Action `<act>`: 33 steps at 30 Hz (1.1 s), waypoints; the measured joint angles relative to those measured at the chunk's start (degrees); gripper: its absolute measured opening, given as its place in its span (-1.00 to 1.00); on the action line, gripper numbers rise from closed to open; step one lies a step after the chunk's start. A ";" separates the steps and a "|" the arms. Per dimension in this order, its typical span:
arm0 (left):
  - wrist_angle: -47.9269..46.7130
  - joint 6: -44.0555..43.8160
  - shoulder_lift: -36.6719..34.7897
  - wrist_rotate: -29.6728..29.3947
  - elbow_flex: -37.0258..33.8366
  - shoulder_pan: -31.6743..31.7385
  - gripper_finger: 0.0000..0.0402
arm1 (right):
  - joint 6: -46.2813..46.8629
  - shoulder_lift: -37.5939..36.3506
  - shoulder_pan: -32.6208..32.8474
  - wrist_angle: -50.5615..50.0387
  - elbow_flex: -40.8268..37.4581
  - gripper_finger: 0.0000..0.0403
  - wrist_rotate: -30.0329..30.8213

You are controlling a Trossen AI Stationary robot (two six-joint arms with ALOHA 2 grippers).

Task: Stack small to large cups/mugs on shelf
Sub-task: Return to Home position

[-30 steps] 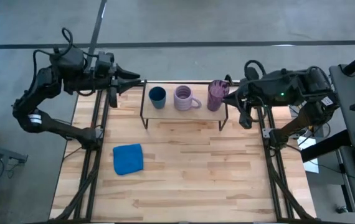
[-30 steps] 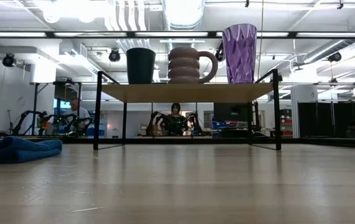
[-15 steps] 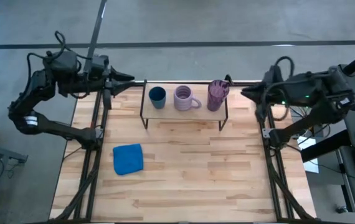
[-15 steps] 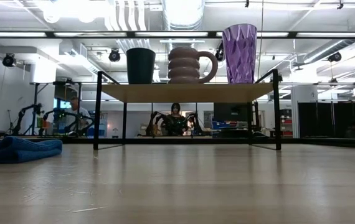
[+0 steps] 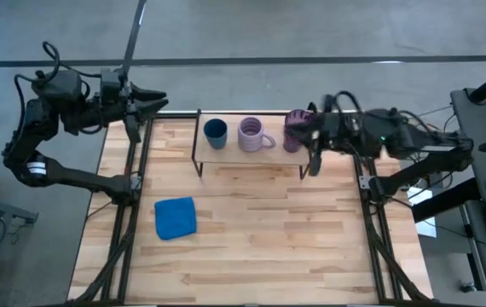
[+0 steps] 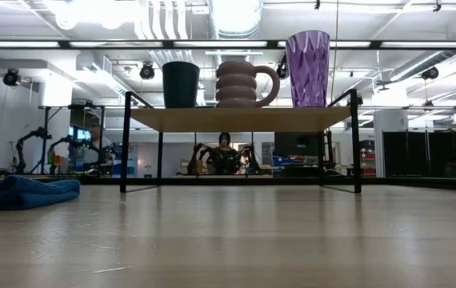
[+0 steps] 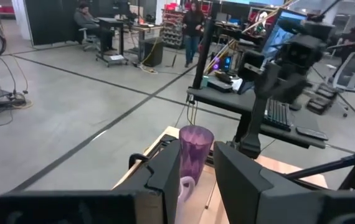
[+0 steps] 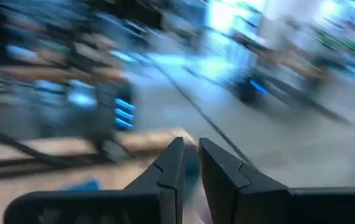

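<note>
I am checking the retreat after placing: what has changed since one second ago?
The left gripper drew back leftward from the shelf. The right gripper pulled away, then swung back toward the tumbler. Nothing was grasped or released. The blue cup, mug, tumbler and cloth stayed put.

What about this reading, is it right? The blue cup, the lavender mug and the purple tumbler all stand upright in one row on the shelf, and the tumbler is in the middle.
Not quite. The lavender mug is in the middle, not the purple tumbler, which stands at one end, with the blue cup at the other. The low view shows it. The rest holds: all three stand upright in one row on the shelf.
</note>
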 joint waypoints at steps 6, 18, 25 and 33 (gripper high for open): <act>0.02 -0.08 -0.11 0.00 0.04 0.00 -0.58 | 0.10 4.02 -12.87 6.53 2.76 -0.79 -33.99; -8.75 -0.14 -3.05 -2.11 -2.25 -0.02 -0.58 | 2.01 3.88 -24.99 -3.16 -1.77 -0.79 -34.44; -2.86 -0.11 -13.44 -4.31 -13.20 0.00 -0.58 | 3.76 -4.30 -24.26 6.73 -12.31 -0.79 -34.75; 8.24 -2.40 -28.68 -2.01 -34.18 0.00 -0.59 | 8.37 -12.45 -24.13 27.93 -31.69 -0.79 -33.04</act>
